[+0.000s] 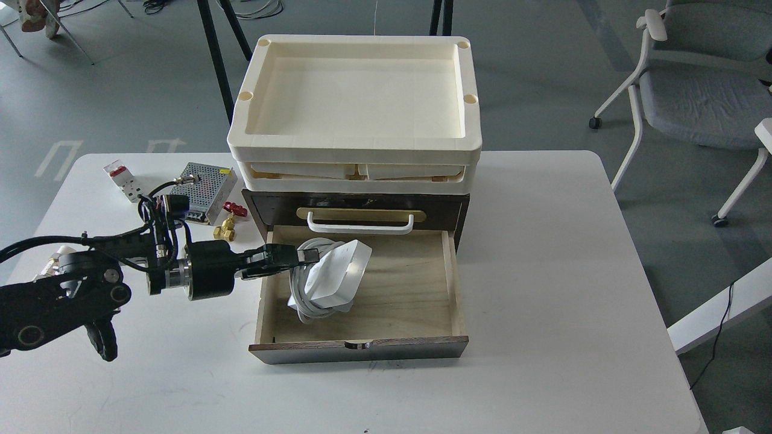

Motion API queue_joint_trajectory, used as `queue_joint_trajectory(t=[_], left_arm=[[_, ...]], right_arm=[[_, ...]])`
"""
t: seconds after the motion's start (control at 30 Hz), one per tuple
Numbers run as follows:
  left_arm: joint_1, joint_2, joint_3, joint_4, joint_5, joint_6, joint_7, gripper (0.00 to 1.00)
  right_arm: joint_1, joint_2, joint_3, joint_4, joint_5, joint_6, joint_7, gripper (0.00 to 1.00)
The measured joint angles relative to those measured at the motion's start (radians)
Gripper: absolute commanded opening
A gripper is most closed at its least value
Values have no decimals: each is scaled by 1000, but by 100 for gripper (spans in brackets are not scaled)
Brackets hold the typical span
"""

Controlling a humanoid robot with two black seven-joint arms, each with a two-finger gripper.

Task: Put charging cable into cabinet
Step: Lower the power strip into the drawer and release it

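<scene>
White counter (543,337) filled the lower view, its near corners cut off by the frame. On it stood the cabinet (356,208), its lower drawer (362,346) pulled out toward the camera and showing pale wood inside. Cream trays (356,144) stacked on top hid the cabinet's upper surface.

From the left edge came the left arm, its base cut off. Its end effector (301,256) reached over the drawer's left wall, fingers clenched on the cable (332,277). That strip hung tilted within the drawer's left half, one end raised at the fingers, its cord looped beneath; whether the low end touched the drawer floor could not be told. The right end effector was out of view.

Behind the arm, a perforated metal box (202,191), a small white-and-red block (123,179) and brass fittings (226,226) lay partly hidden by black wiring.
</scene>
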Motion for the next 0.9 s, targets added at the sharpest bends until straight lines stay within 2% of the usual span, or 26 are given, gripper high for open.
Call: queue_joint_trajectory(t=[0.17,0.47,0.6,0.67,0.8,0.9], left_arm=[[12,-35,1,62,-1,0,0,2],[33,-130,1,130,-24,9,0,18],[34,-169,0,174,-72,8,0,21],[34,-182,0,185,-94,6,0,28],[41,-207,0,201,-122,5,0,49],[48,-218,0,219,-146,2,0,57]], right_arm=[[-8,0,1,0,0,0,0,100],[-20,0,1,0,1,0,14,100],[-22,0,1,1,1,0,16,100],[-25,-1,1,1,1,0,17,100],[-30,-1,1,2,1,0,17,100],[-31,-2,1,3,1,0,18,100]])
